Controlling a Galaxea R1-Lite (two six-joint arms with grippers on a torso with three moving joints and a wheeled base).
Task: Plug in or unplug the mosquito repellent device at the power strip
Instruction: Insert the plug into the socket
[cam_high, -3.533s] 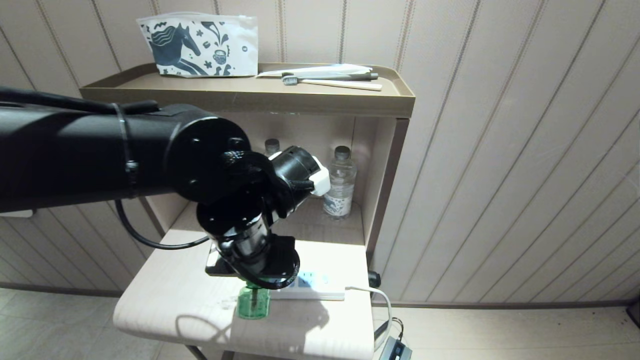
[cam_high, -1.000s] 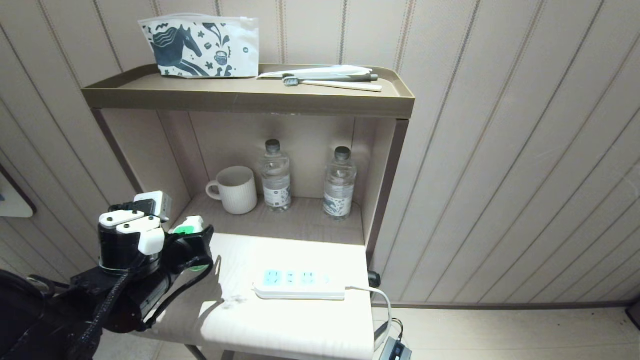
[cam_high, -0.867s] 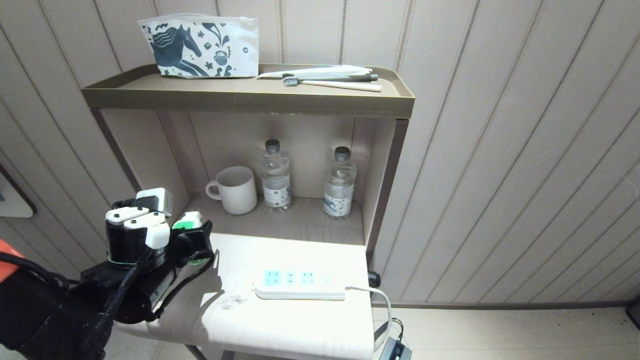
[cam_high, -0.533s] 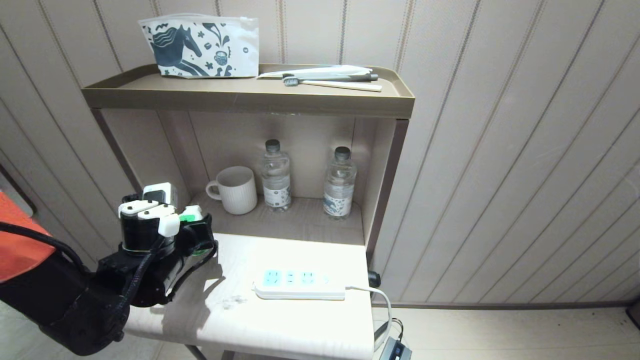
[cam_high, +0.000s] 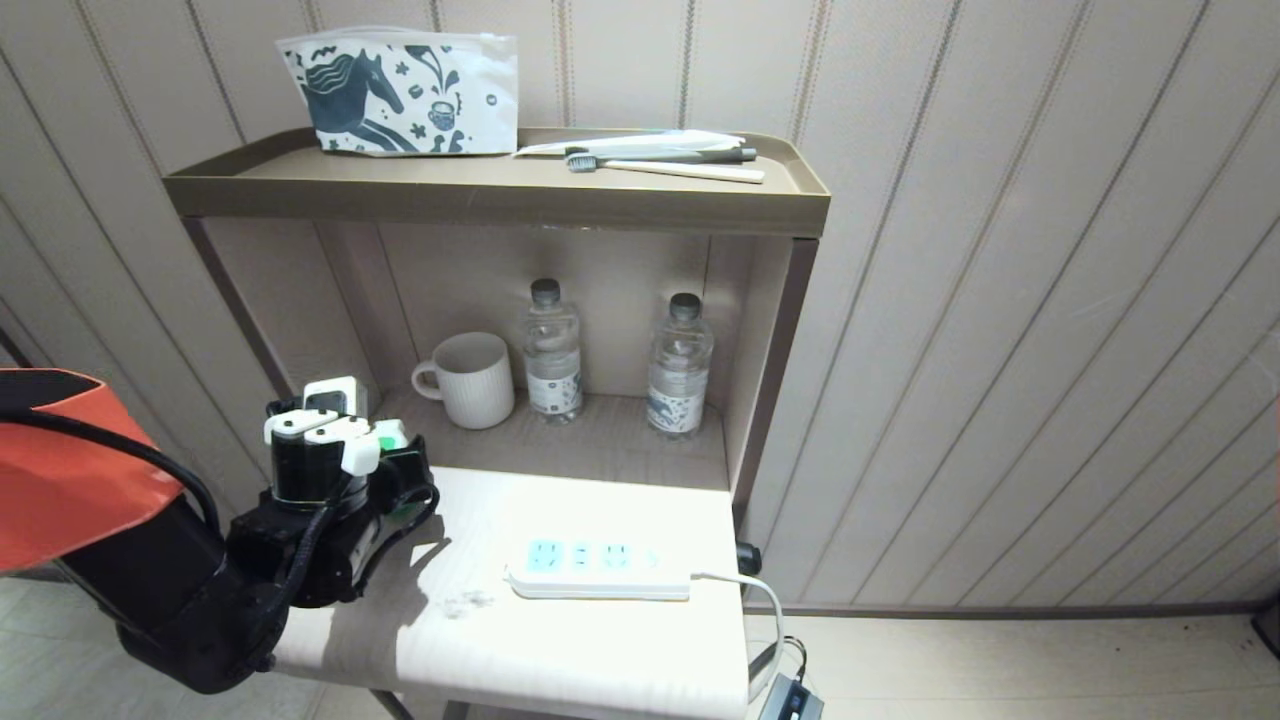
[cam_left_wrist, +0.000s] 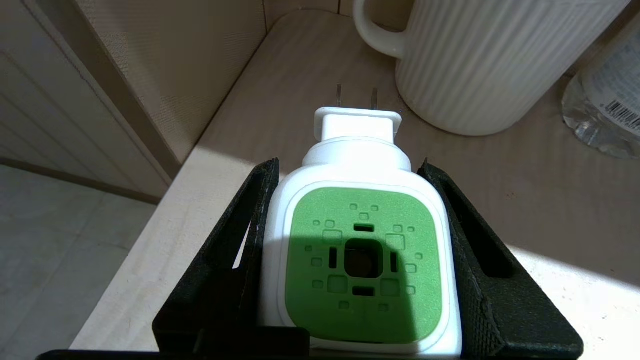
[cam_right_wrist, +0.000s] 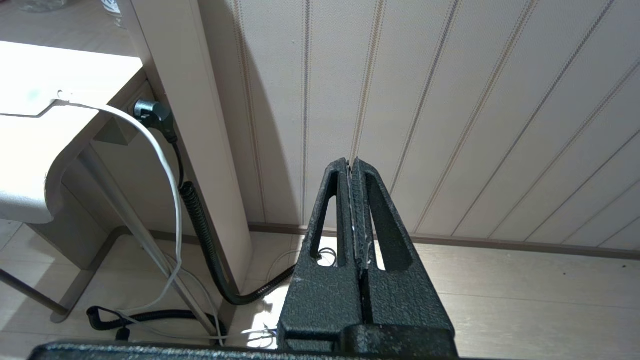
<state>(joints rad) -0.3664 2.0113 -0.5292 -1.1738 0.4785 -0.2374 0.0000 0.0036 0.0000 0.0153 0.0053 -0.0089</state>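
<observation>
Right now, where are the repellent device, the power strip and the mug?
repellent device (cam_left_wrist: 364, 262): left wrist view, on its green face, gripped in the left hand.
power strip (cam_high: 598, 567): head view, on its white top beside the blue sockets.
mug (cam_high: 478, 381): head view, on its ribbed side.

The white-and-green smooth plastic mosquito repellent device (cam_left_wrist: 363, 240) shows 2 thin metal prongs. It sits between black, rough-textured plastic fingers (cam_left_wrist: 480, 280) (pebbled finish). The ribbed cream ceramic mug (cam_left_wrist: 490, 60) looks matt; the pale wood-grain tabletop (cam_left_wrist: 550, 200) looks smooth.
</observation>
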